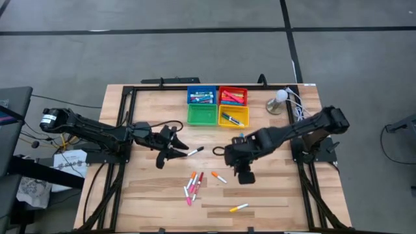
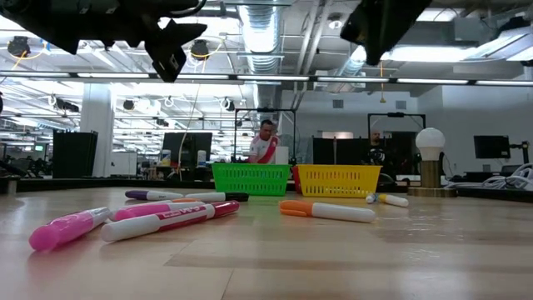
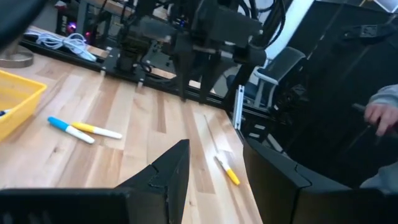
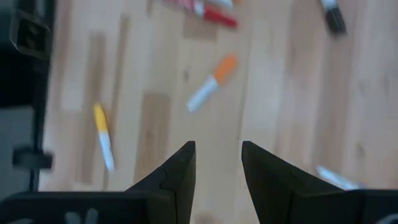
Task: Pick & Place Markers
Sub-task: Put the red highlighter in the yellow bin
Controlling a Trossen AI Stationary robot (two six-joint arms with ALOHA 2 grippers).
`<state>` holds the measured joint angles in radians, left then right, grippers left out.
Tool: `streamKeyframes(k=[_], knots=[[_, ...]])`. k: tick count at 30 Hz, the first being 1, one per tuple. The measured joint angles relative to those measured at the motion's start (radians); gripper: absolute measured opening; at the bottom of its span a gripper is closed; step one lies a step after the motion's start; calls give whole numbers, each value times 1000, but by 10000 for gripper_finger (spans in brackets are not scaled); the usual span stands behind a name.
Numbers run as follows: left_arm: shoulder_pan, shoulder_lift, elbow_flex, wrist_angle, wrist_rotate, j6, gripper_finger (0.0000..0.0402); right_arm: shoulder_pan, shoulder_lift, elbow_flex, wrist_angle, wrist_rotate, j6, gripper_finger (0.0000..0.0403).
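Observation:
Several markers lie flat on the table: a pink and red cluster [image 1: 192, 185], an orange-capped one [image 1: 219, 177], a yellow-capped one [image 1: 238, 208] and a black-capped one [image 1: 195, 151]. My left gripper [image 1: 175, 147] hangs open above the table just left of the black-capped marker. In its wrist view the left gripper [image 3: 216, 148] looks past a yellow-capped marker [image 3: 227, 169] and a blue and yellow pair [image 3: 81, 129]. My right gripper [image 1: 245, 174] is open and points down, right of the orange-capped marker [image 4: 211, 84]; in the wrist view its fingers [image 4: 217, 147] stand above bare wood.
Four small trays sit at the far middle: blue [image 1: 201, 96], red [image 1: 233, 95], green [image 1: 202, 116] and yellow [image 1: 234, 117], some with markers inside. A small lamp [image 1: 279, 101] and cables stand right of them. Black rails [image 1: 123, 130] run along the table's sides. People show beyond the table.

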<state>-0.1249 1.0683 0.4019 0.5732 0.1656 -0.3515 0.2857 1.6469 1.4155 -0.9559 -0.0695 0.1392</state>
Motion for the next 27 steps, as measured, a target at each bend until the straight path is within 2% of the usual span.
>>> streamKeyframes(k=[5,9,13,22,27], knots=[[-2,0,0,1,27,-17,150,2,8,-50,192,-2,-1,120],[-22,0,0,2,46,-34,150,1,10,-55,264,-2,-76,120],[-60,0,0,5,91,-52,150,-7,10,-55,306,-2,-157,120],[-137,0,0,20,92,-64,150,-55,49,-53,313,2,-289,120],[-144,-10,0,46,112,-180,150,-61,126,-53,327,-37,-368,120]])
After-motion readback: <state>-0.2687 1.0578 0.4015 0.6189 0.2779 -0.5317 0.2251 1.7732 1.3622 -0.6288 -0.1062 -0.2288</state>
